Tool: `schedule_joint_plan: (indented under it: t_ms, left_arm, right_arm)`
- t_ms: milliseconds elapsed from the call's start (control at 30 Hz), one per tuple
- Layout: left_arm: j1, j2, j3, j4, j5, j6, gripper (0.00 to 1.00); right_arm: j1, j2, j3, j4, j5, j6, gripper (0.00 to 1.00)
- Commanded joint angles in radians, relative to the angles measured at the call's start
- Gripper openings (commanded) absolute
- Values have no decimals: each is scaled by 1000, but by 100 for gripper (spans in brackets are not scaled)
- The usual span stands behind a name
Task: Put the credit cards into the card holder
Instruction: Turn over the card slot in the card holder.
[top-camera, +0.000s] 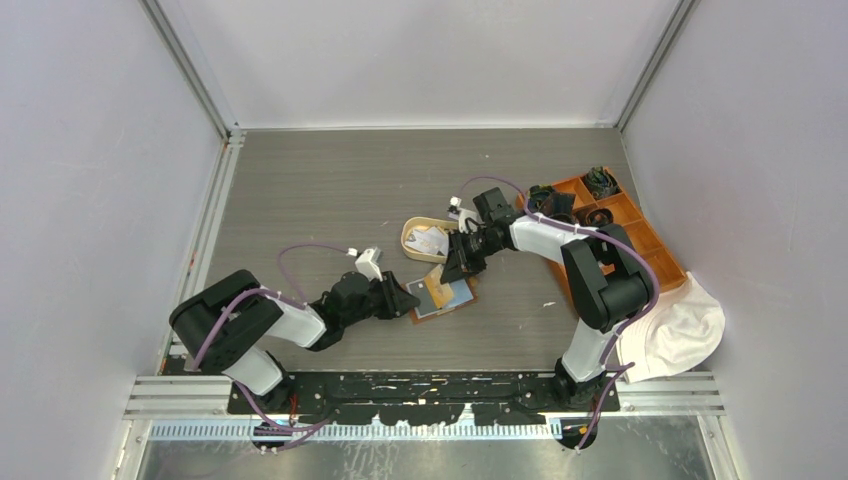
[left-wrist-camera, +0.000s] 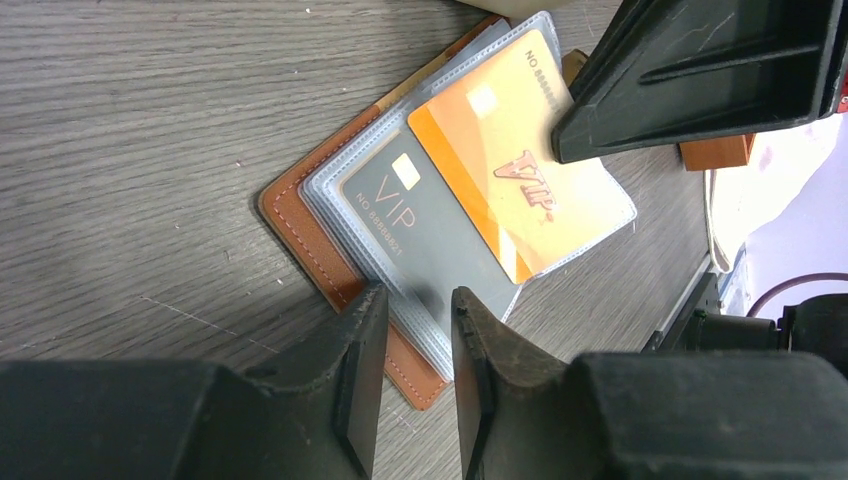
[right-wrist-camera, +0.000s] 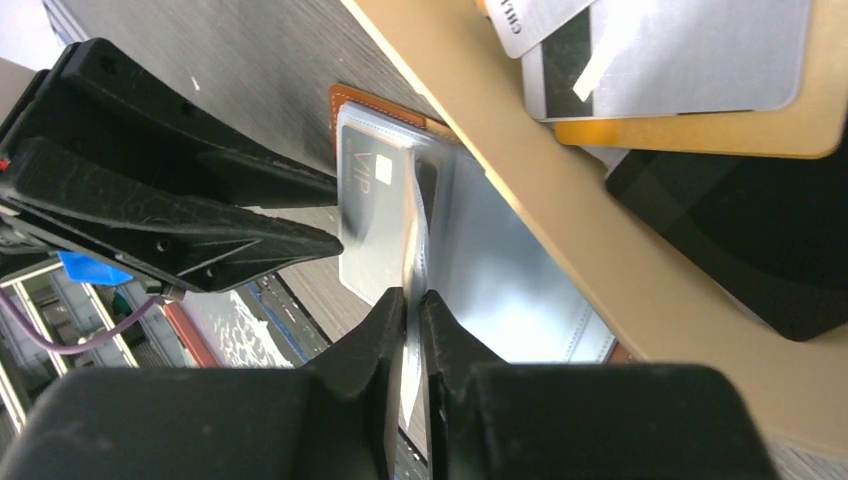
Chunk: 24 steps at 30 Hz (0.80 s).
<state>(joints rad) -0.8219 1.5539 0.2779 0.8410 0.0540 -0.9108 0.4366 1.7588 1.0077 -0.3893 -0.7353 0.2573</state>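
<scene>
The brown card holder (top-camera: 447, 300) (left-wrist-camera: 300, 230) (right-wrist-camera: 350, 100) lies open on the table with its clear sleeves fanned out. A dark VIP card (left-wrist-camera: 420, 230) (right-wrist-camera: 370, 210) sits in one sleeve and an orange VIP card (left-wrist-camera: 500, 170) (top-camera: 434, 280) in a raised one. My right gripper (right-wrist-camera: 413, 297) (top-camera: 452, 270) is shut on the thin edge of that raised sleeve. My left gripper (left-wrist-camera: 415, 300) (top-camera: 408, 298) stands over the holder's left edge, jaws a narrow gap apart with nothing clamped. More credit cards (right-wrist-camera: 680, 60) (top-camera: 428, 240) lie in the cream tray (top-camera: 410, 235) (right-wrist-camera: 560, 230).
An orange compartmented box (top-camera: 640, 235) with dark parts stands at the right, and a white cloth (top-camera: 680, 330) lies in front of it. The cream tray touches the holder's far side. Grey walls close in the table on three sides.
</scene>
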Motion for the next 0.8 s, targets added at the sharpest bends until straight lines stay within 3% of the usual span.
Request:
schedule_joint_plan:
  t_ms: [0,300,533,767]
  left_arm:
    - [-2,1,17,-31,9,10,33]
    - [-2,-41,17,-68,5,16,36]
    - [-2,-103,14,-120,-6,27,32]
    - [-2,-124,13,-143,-12,32,32]
  right_arm:
    - [2,-18,19,-3,63,-15,14]
    - [3,-96,26,-33,164,-84,8]
    - [25,-111,34,-60,204,-130,8]
    - [55,-98,46,-77,184,-152,18]
